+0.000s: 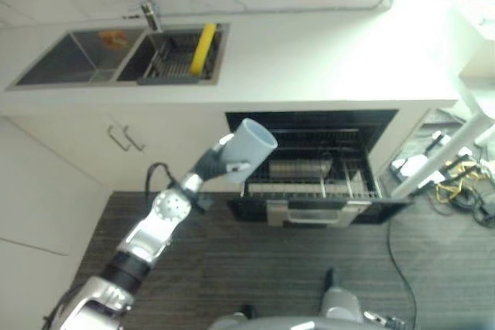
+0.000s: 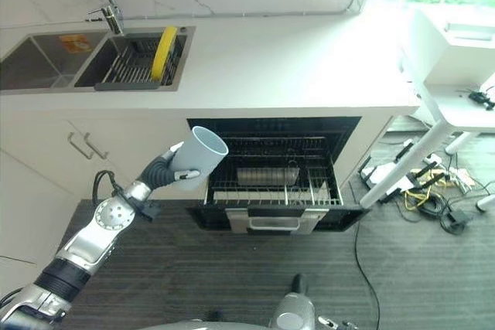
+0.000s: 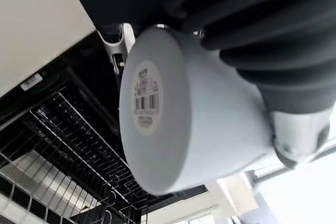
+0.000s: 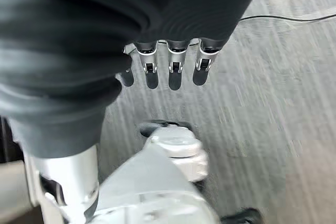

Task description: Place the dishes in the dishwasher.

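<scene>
— What sort of place is this?

— A kitchen. A long white stone-like countertop (image 2: 309,59) holds a steel sink with 2 basins (image 1: 116,56), a chrome tap (image 1: 147,5) and a dark wire drainer basket (image 2: 139,67).

— Anything else?

— White cabinet doors with slim metal handles (image 1: 124,138) sit beneath the countertop, beside a black built-in dishwasher (image 2: 274,171) with its wire rack (image 2: 271,183) pulled out over dark striped flooring (image 2: 232,268).

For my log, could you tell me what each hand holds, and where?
The left hand grips the cup around its lower side; the right hand holds nothing.
</scene>
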Motion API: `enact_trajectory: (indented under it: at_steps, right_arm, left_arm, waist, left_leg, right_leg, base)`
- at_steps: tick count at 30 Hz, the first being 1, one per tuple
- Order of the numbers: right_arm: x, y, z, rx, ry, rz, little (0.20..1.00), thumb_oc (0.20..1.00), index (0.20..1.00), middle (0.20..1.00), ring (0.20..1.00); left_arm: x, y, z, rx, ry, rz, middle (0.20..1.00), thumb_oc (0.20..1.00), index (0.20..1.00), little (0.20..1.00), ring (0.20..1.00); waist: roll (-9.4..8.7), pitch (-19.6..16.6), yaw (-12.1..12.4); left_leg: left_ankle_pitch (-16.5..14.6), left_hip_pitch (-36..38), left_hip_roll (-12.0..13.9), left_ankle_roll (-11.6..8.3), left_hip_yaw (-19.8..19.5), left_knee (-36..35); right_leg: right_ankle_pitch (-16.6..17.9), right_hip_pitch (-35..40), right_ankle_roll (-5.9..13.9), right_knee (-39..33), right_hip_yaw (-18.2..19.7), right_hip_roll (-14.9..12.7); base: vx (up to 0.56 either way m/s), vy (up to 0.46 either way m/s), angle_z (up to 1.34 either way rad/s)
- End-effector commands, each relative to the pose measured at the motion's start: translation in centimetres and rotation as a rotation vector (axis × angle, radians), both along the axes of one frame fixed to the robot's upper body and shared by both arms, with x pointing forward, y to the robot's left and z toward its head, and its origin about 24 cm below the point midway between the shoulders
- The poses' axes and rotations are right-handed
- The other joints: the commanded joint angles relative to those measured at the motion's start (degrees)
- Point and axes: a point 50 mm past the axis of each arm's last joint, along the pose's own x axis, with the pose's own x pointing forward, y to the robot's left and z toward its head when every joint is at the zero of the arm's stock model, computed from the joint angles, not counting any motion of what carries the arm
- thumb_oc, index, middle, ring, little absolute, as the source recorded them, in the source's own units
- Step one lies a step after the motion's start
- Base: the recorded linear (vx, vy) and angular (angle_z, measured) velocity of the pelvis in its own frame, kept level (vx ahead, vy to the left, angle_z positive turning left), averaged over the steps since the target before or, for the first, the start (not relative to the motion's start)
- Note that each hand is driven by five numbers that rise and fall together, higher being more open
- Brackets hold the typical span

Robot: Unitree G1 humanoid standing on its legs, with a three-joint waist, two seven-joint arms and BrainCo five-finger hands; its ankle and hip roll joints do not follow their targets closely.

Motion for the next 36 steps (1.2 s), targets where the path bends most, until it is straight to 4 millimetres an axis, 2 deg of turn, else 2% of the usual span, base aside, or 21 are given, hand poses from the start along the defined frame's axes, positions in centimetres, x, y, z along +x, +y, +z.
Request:
enact_trajectory:
  at_steps: [1, 4, 10, 12, 13, 16, 18, 20, 22, 24, 25, 26, 29, 32, 34, 35, 36]
  right_arm:
    - [-0.7, 0.2, -0.1, -0.001, 0.007, 0.040, 1.000, 1.000, 1.000, 1.000, 1.000]
    - [-0.2, 0.1, 0.1, -0.010, -0.031, 0.045, 1.000, 1.000, 1.000, 1.000, 1.000]
    - [1.6, -0.7, 0.8, -0.034, -0.127, 0.102, 1.000, 1.000, 1.000, 1.000, 1.000]
    - [3.4, -0.5, 1.4, 0.015, -0.221, 0.134, 1.000, 1.000, 1.000, 1.000, 1.000]
    - [5.4, 0.2, 2.3, 0.085, -0.313, 0.125, 1.000, 1.000, 1.000, 1.000, 1.000]
    - [6.8, 1.1, 3.3, 0.131, -0.399, 0.128, 1.000, 1.000, 1.000, 1.000, 1.000]
    - [8.3, 1.6, 5.5, 0.124, -0.566, 0.131, 1.000, 1.000, 1.000, 1.000, 1.000]
    - [10.7, 1.5, 10.1, 0.014, -0.900, 0.088, 1.000, 1.000, 1.000, 1.000, 1.000]
    - [12.0, 1.1, 14.5, -0.009, -1.176, 0.038, 1.000, 1.000, 1.000, 1.000, 1.000]
    - [12.5, 0.9, 18.1, -0.079, -1.383, 0.018, 1.000, 1.000, 1.000, 1.000, 1.000]
    - [12.8, 1.0, 20.8, -0.123, -1.519, 0.047, 1.000, 1.000, 1.000, 1.000, 1.000]
    - [12.8, 1.1, 22.0, -0.143, -1.586, 0.054, 1.000, 1.000, 1.000, 1.000, 1.000]
    - [12.5, 1.3, 24.9, -0.170, -1.760, 0.075, 1.000, 1.000, 1.000, 1.000, 1.000]
    - [12.5, 2.1, 27.0, -0.121, -1.889, 0.185, 1.000, 1.000, 1.000, 1.000, 1.000]
    - [13.1, 3.3, 27.7, -0.055, -1.906, 0.324, 1.000, 1.000, 1.000, 1.000, 1.000]
    - [14.2, 4.6, 27.7, 0.062, -1.864, 0.394, 1.000, 1.000, 1.000, 1.000, 1.000]
    - [14.8, 5.2, 27.6, 0.138, -1.841, 0.388, 1.000, 1.000, 1.000, 1.000, 1.000]
  left_arm:
    - [1.5, -0.4, 5.3, -0.029, -0.230, -0.021, 0.200, 0.200, 0.200, 0.200, 0.200]
    - [1.2, -0.3, 5.3, -0.043, -0.212, -0.022, 0.200, 0.200, 0.200, 0.200, 0.200]
    - [0.8, -0.3, 5.2, -0.068, -0.204, -0.019, 0.200, 0.200, 0.200, 0.200, 0.200]
    - [0.7, 0.1, 5.4, -0.105, -0.210, -0.004, 0.200, 0.200, 0.200, 0.200, 0.200]
    - [0.5, 0.4, 5.3, -0.168, -0.223, 0.017, 0.200, 0.200, 0.200, 0.200, 0.200]
    - [0.3, 0.9, 5.0, -0.234, -0.214, 0.054, 0.200, 0.200, 0.200, 0.200, 0.200]
    - [-0.3, 1.7, 3.9, -0.328, -0.210, 0.164, 0.200, 0.200, 0.200, 0.200, 0.200]
    - [-1.1, 2.7, 2.8, -0.448, -0.238, 0.348, 0.200, 0.200, 0.200, 0.200, 0.200]
    - [-1.7, 3.1, 2.1, -0.446, -0.293, 0.469, 0.200, 0.200, 0.200, 0.200, 0.200]
    - [-2.2, 3.3, 1.4, -0.441, -0.339, 0.592, 0.200, 0.200, 0.200, 0.200, 0.200]
    - [-2.4, 3.4, 1.0, -0.434, -0.360, 0.682, 0.200, 0.200, 0.200, 0.200, 0.200]
    - [-2.5, 3.4, 0.8, -0.445, -0.352, 0.715, 0.200, 0.200, 0.200, 0.200, 0.200]
    - [-2.7, 3.4, 0.8, -0.442, -0.391, 0.785, 0.200, 0.200, 0.200, 0.200, 0.200]
    - [-2.8, 3.0, 2.1, -0.362, -0.534, 0.803, 0.200, 0.200, 0.200, 0.200, 0.200]
    - [-2.7, 2.8, 3.2, -0.340, -0.634, 0.807, 0.200, 0.200, 0.200, 0.200, 0.200]
    - [-2.6, 2.2, 4.1, -0.333, -0.721, 0.781, 0.200, 0.200, 0.200, 0.200, 0.200]
    - [-2.6, 1.8, 4.4, -0.325, -0.750, 0.767, 0.200, 0.200, 0.200, 0.200, 0.200]
  waist:
    - [0.83, -1.1, -1.1]
    - [0.28, -1.8, -0.6]
    - [0.66, -2.8, -1.2]
    - [0.64, -2.9, -1.4]
    - [0.26, -2.9, -2.0]
    - [-0.25, -2.9, -2.9]
    - [-0.93, -2.9, -4.2]
    - [-1.70, -3.0, -6.0]
    - [-2.02, -3.3, -7.3]
    - [-2.11, -3.3, -8.4]
    - [-2.13, -3.3, -9.2]
    - [-2.12, -3.3, -9.5]
    - [-2.16, -3.4, -10.3]
    - [-2.16, -3.7, -10.4]
    - [-2.19, -4.0, -9.9]
    - [-2.33, -4.3, -8.9]
    - [-2.41, -4.4, -8.5]
  left_leg:
    - [0.5, -6.6, -1.8, 4.31, 2.5, 0.4]
    - [0.7, -6.1, 0.0, 2.93, 3.7, 1.1]
    - [1.4, -6.4, 2.5, 0.49, 2.9, 2.9]
    - [1.5, -6.4, 3.0, -0.18, 2.8, 3.6]
    - [1.5, -6.5, 3.2, -0.45, 2.5, 4.2]
    - [1.3, -6.7, 3.3, -0.50, 2.5, 5.0]
    - [1.1, -6.7, 3.2, -0.39, 3.0, 5.7]
    - [0.7, -6.2, 2.9, 0.17, 4.1, 5.8]
    - [0.2, -5.8, 2.5, 0.64, 4.9, 5.9]
    - [-0.4, -5.5, 1.9, 1.10, 5.3, 6.2]
    - [-1.0, -5.3, 1.5, 1.48, 5.7, 6.5]
    - [-1.3, -5.2, 1.2, 1.65, 5.9, 6.6]
    - [-2.1, -4.9, 0.7, 2.15, 6.8, 7.1]
    - [-2.6, -4.7, 0.4, 2.28, 7.3, 7.2]
    - [-2.8, -4.8, 0.3, 2.06, 7.1, 7.4]
    - [-2.8, -4.8, 0.2, 1.90, 6.6, 7.0]
    - [-2.7, -4.8, 0.1, 1.74, 6.3, 6.9]
  right_leg:
    - [-8.7, 3.3, 5.90, 4.8, -1.1, -2.4]
    - [-9.1, 5.4, 5.08, 1.6, -2.1, -1.3]
    - [-10.3, 8.3, 2.25, -2.4, -0.6, 2.0]
    - [-10.0, 9.1, 1.64, -3.8, -0.7, 2.4]
    - [-9.9, 9.2, 1.27, -3.9, -0.6, 2.6]
    - [-10.1, 9.0, 1.04, -3.5, -0.3, 2.6]
    - [-10.4, 8.6, 0.92, -2.8, 0.2, 2.6]
    - [-10.7, 8.4, 0.88, -2.2, 1.1, 2.7]
    - [-10.8, 7.9, 0.92, -1.6, 2.1, 2.8]
    - [-11.1, 7.4, 0.94, -0.7, 3.1, 2.8]
    - [-11.4, 7.1, 0.96, -0.1, 3.7, 2.9]
    - [-11.5, 7.0, 1.03, 0.1, 4.1, 2.9]
    - [-11.9, 6.6, 1.21, 0.9, 4.9, 2.9]
    - [-11.9, 6.6, 1.30, 0.9, 5.2, 2.8]
    - [-11.9, 6.6, 1.33, 0.9, 5.1, 2.7]
    - [-11.8, 7.0, 1.31, 0.3, 4.8, 2.6]
    - [-11.6, 7.2, 1.33, 0.0, 4.5, 2.5]
  base:
    - [0.03, -0.319, -0.06]
    - [0.04, -0.307, 0.11]
    - [0.04, -0.172, 0.02]
    - [0.03, -0.132, -0.01]
    - [0.01, -0.103, -0.03]
    - [-0.01, -0.054, 0.00]
    - [-0.01, -0.017, -0.01]
    - [0.00, 0.004, -0.14]
    - [0.00, 0.038, -0.39]
    - [0.01, 0.060, -0.43]
    - [0.01, 0.061, -0.43]
    - [0.01, 0.053, -0.53]
    - [-0.01, 0.027, -0.33]
    - [-0.01, 0.012, -0.11]
    - [-0.03, -0.006, -0.07]
    - [-0.03, -0.027, 0.03]
    - [-0.02, -0.057, 0.04]
